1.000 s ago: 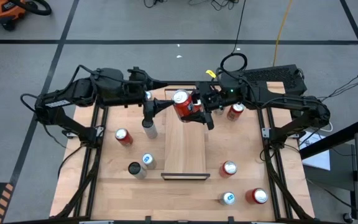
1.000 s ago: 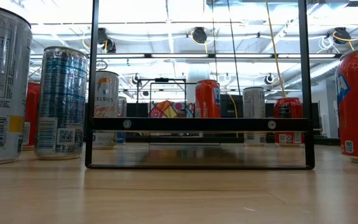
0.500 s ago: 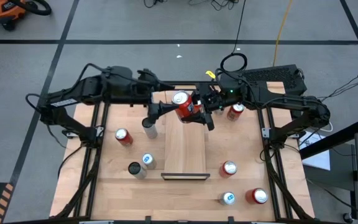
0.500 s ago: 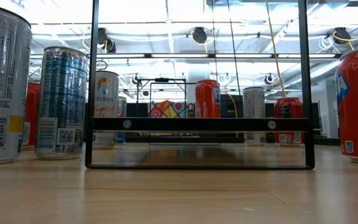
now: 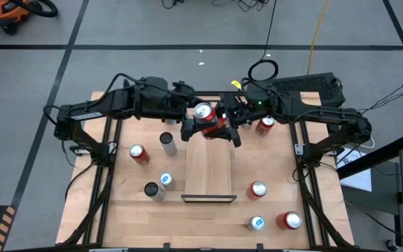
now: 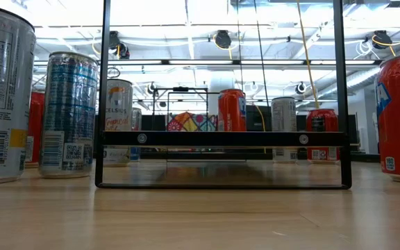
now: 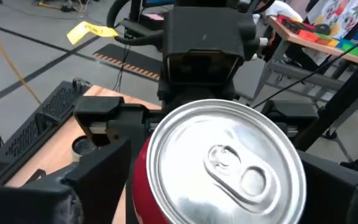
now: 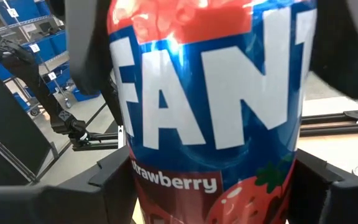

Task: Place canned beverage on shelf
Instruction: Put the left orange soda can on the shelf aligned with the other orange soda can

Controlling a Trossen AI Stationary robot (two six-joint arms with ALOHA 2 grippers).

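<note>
A red Fanta strawberry can [image 5: 205, 117] hangs in the air over the far end of the light-wood shelf [image 5: 208, 168], with my right gripper [image 5: 217, 124] shut on it. My left gripper [image 5: 189, 127] has come in from the table's left and stands open. In the left wrist view its dark fingers [image 7: 98, 171] flank the can's silver top [image 7: 225, 162]. Whether they touch the can, I cannot tell. The can's label [image 8: 210, 118] fills the right wrist view. My right gripper pinches the can's side wall [image 8: 145, 186], in its lower half, between its two fingers [image 8: 114, 180]. The fingers come in about level from the table's right and lie across the can. The can is lifted clear of the shelf, its top tilted toward the table's far left.
Other cans stand on the tabletop: a silver one [image 5: 168, 143] and a red one [image 5: 139, 154] left of the shelf, two more [image 5: 158, 186] nearer, a red one [image 5: 264, 125] at the far right, several [image 5: 257, 189] at the near right. Black rails [image 5: 108, 175] run along both sides.
My left gripper has moved toward the table's right and a little down, away from above the silver can and up to the held red can, so that its fingers now flank the can's top. My right gripper and the can have kept still.
</note>
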